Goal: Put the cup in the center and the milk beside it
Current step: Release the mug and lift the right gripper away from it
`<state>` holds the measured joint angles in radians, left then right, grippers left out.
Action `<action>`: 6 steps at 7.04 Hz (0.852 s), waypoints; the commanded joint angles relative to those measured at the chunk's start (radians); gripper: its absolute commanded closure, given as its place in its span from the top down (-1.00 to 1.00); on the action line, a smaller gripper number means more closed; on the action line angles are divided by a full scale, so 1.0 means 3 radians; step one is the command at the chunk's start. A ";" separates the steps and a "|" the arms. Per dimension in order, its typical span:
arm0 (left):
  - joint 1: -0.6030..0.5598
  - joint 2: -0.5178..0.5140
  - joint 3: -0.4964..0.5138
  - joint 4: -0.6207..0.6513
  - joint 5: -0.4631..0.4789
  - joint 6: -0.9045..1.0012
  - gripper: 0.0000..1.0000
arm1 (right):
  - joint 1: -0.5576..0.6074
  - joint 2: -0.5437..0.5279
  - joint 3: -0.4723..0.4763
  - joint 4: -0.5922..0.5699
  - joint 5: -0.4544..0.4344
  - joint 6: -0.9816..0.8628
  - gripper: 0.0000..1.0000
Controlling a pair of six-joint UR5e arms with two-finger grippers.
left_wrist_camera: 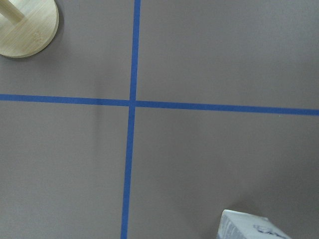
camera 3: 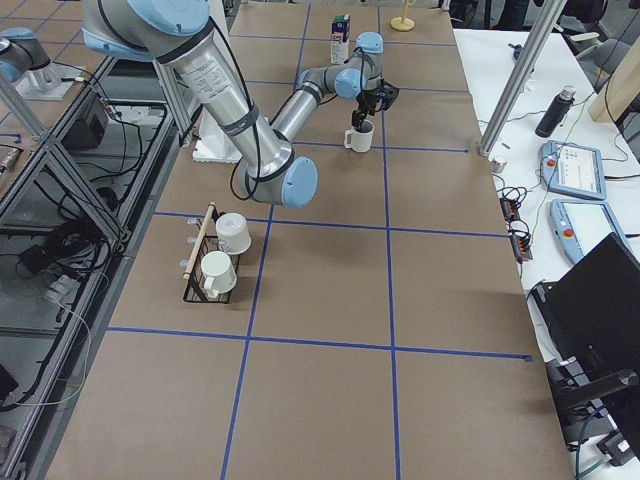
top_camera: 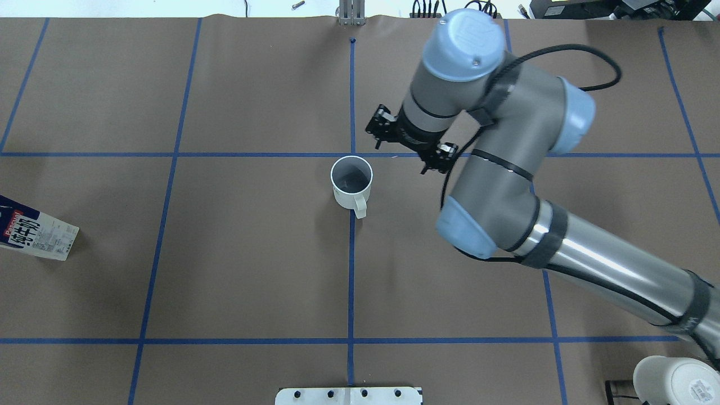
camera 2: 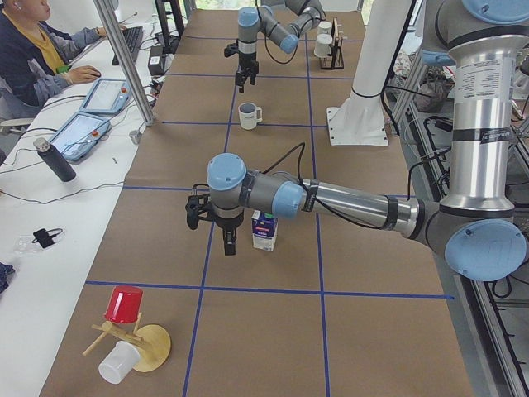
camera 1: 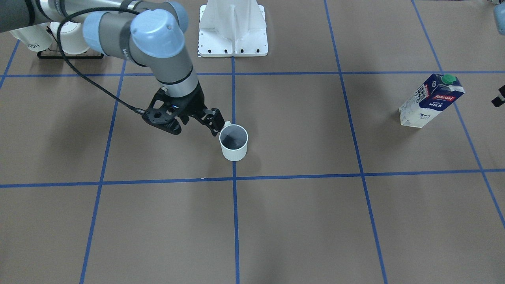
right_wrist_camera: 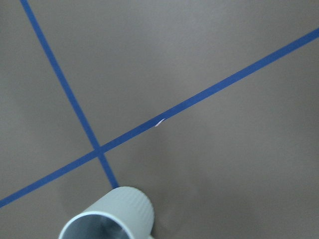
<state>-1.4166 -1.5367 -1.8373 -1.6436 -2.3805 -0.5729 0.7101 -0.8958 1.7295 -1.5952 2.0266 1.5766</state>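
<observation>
Cup (camera 1: pixel 233 142) stands upright on the center's (camera 1: pixel 292 126) dividing line, right gripper (camera 1: pixel 216 127) hovering close by; both grippers' jaws are open. Cup step judged done. Next, you need the left gripper (camera 2: pixel 229 244), near the milk carton (camera 1: pixel 430 101), to carry it centerward. Count: one cup, one carton.

Quick headcount: one plain white cup (camera 1: pixel 233 142), one milk carton (camera 1: pixel 431 101), two white mugs (camera 3: pixel 232 232) (camera 3: pixel 216 271) on one black rack (camera 3: pixel 187 290), one wooden stand (camera 2: pixel 153 347), one red cup (camera 2: pixel 124 304), and probably one pale cup (camera 2: pixel 118 362), which is tiny there.
</observation>
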 commanded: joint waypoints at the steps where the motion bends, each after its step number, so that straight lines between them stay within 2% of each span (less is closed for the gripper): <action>1: 0.0364 0.0009 -0.0286 -0.0018 0.0025 -0.1378 0.96 | 0.0326 -0.0617 0.0473 -0.0001 0.0167 -0.0594 1.00; 3: 0.0462 0.0014 -0.0446 -0.0013 0.0035 -0.2595 0.96 | 0.0394 -0.0762 0.0468 0.0005 0.0178 -0.0878 1.00; 4: 0.0508 0.0227 -0.0522 -0.0013 0.0172 -0.2661 0.96 | 0.0419 -0.0808 0.0468 0.0005 0.0183 -0.0883 1.00; 6: 0.0544 0.0631 -0.0741 -0.0059 0.0224 -0.2692 0.96 | 0.0486 -0.0920 0.0468 0.0010 0.0173 -0.1214 1.00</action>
<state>-1.2601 -1.4264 -2.0132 -1.6561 -2.3245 -1.3639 0.8445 -1.1542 1.8696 -1.5908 2.0812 1.2704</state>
